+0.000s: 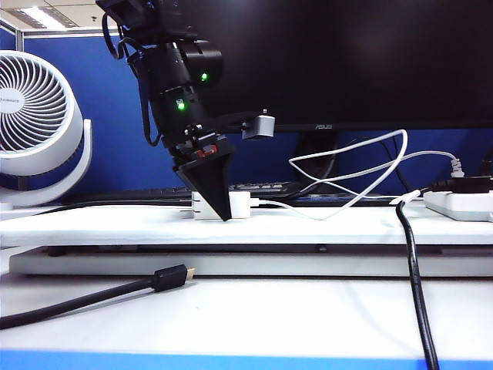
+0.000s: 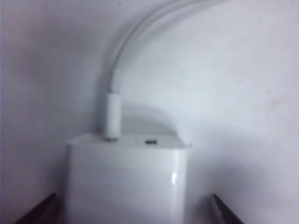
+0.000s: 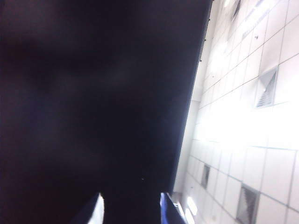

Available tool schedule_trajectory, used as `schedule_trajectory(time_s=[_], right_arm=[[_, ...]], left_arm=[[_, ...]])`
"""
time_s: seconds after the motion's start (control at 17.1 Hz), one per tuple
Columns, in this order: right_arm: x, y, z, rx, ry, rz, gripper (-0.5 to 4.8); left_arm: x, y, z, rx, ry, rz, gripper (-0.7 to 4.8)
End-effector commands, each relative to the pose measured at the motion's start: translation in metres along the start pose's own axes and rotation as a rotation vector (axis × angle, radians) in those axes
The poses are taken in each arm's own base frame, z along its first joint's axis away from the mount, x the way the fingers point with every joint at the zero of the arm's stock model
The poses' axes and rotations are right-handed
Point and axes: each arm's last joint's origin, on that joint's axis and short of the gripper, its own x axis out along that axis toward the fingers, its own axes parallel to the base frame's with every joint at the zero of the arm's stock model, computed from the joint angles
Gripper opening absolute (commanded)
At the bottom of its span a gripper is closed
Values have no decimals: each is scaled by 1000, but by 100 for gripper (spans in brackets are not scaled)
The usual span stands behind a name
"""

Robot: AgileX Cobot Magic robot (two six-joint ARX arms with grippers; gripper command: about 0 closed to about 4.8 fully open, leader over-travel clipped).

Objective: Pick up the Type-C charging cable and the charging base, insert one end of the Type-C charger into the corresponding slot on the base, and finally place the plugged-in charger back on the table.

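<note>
The charging base (image 1: 243, 206), a small white block, lies on the raised white board of the table (image 1: 115, 227). The Type-C charging cable (image 2: 117, 51) is plugged into it, its white plug (image 2: 112, 116) seated in the base's slot. From there the cable loops away to the right. My left gripper (image 1: 223, 212) points down over the base (image 2: 126, 182). It is open: its black fingertips (image 2: 44, 210) stand on either side with a gap to the block. My right gripper (image 3: 133, 218) faces the black monitor and ceiling. Its dim fingers are partly open and hold nothing. It is out of the exterior view.
A thick black cable with a gold-tipped plug (image 1: 171, 276) lies on the lower desk at the front left. Another black cable (image 1: 416, 293) hangs down at the right. A white power strip (image 1: 462, 204) sits at the board's right end. Behind are a white fan (image 1: 31, 116), a monitor (image 1: 347, 62) and a keyboard (image 1: 262, 187).
</note>
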Motion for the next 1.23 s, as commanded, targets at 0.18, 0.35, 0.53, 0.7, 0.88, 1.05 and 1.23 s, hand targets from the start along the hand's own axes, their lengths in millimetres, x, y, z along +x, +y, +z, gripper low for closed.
schedule_trajectory(time_s=[0.18,0.35,0.53,0.7,0.88,1.05,1.23], right_arm=[[-4,-5,-1,211,8,-33,129],[-14,-13,-6,484,56,-109,-1],[-45,-26,-12,798,3,-205,-1],[-100,-29,-17,1012,-74,-178,-1],[-149,-25,-21,1241,-185,-123,-1],[-167,-8,-19,1310,-194,-35,-1],[-163,39,-9,1373,-234,48,-1]], left_arm=[[-78,-18,6,-27,-64,112,479],[-173,-50,5,-110,-271,274,149],[-270,-96,-11,-180,-549,416,-8],[-357,-175,-66,-193,-773,507,-6],[-405,-255,-139,-208,-901,641,-6],[-412,-313,-204,-314,-935,697,-6],[-391,-350,-254,-457,-872,658,-6]])
